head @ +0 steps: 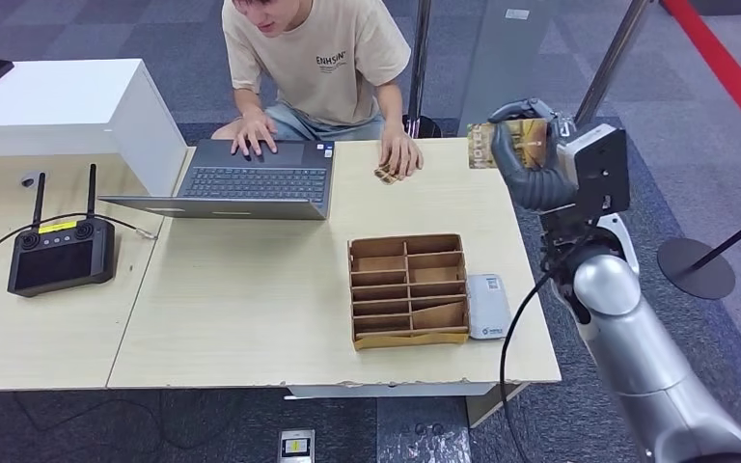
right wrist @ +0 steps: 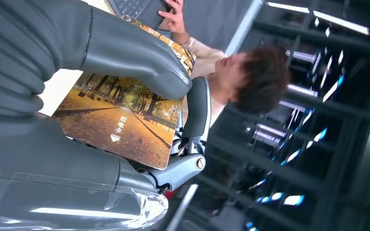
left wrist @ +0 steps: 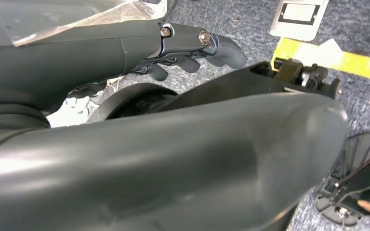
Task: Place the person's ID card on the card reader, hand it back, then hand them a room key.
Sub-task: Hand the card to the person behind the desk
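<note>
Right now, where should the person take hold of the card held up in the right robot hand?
By the card's free end that sticks out past the right robot hand toward the person. The thumb lies across its picture face, so a pinch on the bare end from the table side looks easiest.

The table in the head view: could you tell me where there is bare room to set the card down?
The table is bare between the laptop and the cardboard organizer, and left of the organizer to the front edge. Crowded: the right edge, where the card reader sits against the organizer, and by the person's hand.
</note>
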Robot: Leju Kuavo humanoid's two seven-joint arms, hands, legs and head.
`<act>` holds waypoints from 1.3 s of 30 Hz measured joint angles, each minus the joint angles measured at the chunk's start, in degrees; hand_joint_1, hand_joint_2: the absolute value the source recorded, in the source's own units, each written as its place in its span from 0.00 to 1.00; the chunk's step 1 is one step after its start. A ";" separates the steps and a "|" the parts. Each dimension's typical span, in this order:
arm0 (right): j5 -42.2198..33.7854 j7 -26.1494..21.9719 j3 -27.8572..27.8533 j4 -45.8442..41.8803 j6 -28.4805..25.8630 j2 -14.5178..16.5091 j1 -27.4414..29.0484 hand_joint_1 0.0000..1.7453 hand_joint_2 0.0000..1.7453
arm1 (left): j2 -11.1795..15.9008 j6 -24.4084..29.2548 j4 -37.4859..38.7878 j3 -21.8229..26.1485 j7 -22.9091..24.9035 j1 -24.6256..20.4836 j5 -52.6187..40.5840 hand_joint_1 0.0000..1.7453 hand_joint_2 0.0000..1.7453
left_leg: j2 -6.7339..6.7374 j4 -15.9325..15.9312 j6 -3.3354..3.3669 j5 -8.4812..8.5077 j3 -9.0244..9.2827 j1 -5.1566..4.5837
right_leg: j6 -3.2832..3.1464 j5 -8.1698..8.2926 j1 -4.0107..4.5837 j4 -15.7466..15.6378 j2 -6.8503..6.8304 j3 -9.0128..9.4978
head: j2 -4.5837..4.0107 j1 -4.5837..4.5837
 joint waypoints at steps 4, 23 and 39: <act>13.15 5.18 5.40 0.82 0.61 0.83 -6.52 1.00 1.00 | 0.01 -0.54 0.00 -0.11 0.01 -0.13 -1.03 0.00 0.00 | -0.02 -0.01 0.00 0.00 -0.04 0.01 | 0.00 0.00 0.00 0.00 -0.01 -0.06 | 0.00 0.00; 55.13 13.67 22.71 13.36 10.08 5.02 -21.12 1.00 1.00 | -0.36 -1.07 0.00 -1.19 0.96 -1.38 -2.72 0.00 0.00 | -0.06 0.00 -0.02 0.01 -0.28 0.04 | 0.01 -0.01 0.02 0.01 -0.01 -0.28 | 0.00 -0.01; 65.57 14.01 32.38 32.00 9.95 10.02 -25.79 1.00 1.00 | -0.66 -1.07 0.00 -1.28 0.75 -1.84 -3.28 0.00 0.00 | -0.05 0.01 -0.03 0.01 -0.27 0.05 | 0.01 -0.01 0.02 0.02 -0.01 -0.28 | 0.00 0.01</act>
